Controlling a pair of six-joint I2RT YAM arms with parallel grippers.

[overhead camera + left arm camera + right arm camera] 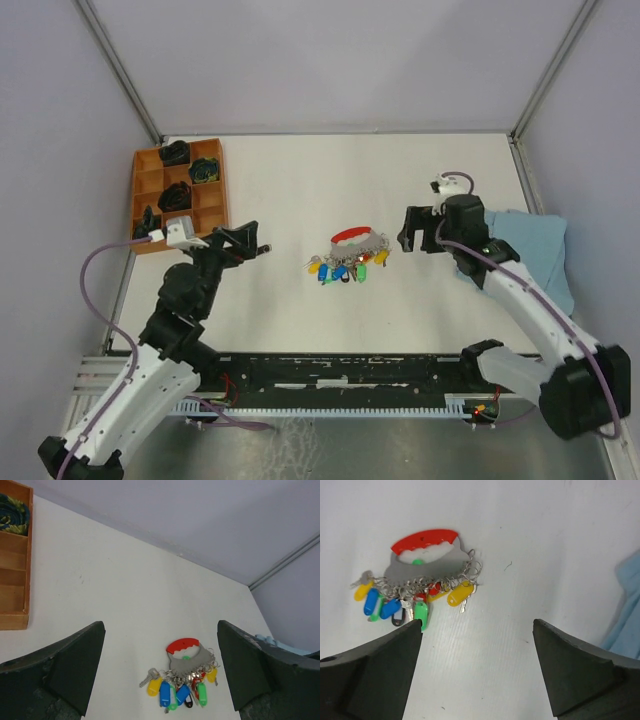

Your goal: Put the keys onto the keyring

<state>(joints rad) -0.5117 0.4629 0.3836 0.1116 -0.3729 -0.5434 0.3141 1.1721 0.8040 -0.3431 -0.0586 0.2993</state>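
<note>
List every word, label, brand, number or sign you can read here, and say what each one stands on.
No text can be read in any view.
Plastic tags on the keys: no writing shows on them.
The keyring, both grey plate and red strap: no marking visible.
The tray and the cloth: no labels visible.

White arms (150,385), black claws (255,241), lilac cables (93,275).
</note>
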